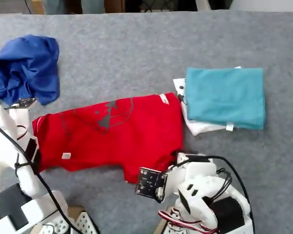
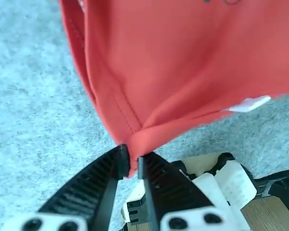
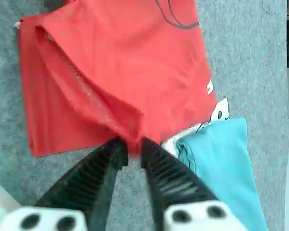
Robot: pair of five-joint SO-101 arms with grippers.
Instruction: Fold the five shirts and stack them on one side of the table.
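A red shirt [image 1: 107, 131] lies spread across the middle of the grey table, its printed side up. My left gripper [image 2: 130, 161] is shut on a folded corner of the red shirt's [image 2: 183, 72] hem, at the cloth's left end in the high view [image 1: 33, 148]. My right gripper [image 3: 131, 147] is shut on a bunched edge of the red shirt [image 3: 111, 62], at its near right corner in the high view [image 1: 178, 157]. A crumpled blue shirt [image 1: 24, 68] sits at the far left.
At the right, a folded teal shirt [image 1: 224, 97] rests on a folded white shirt [image 1: 200, 127], right beside the red shirt's edge; the teal shirt [image 3: 221, 163] is close to my right gripper. Both arm bases stand at the near table edge.
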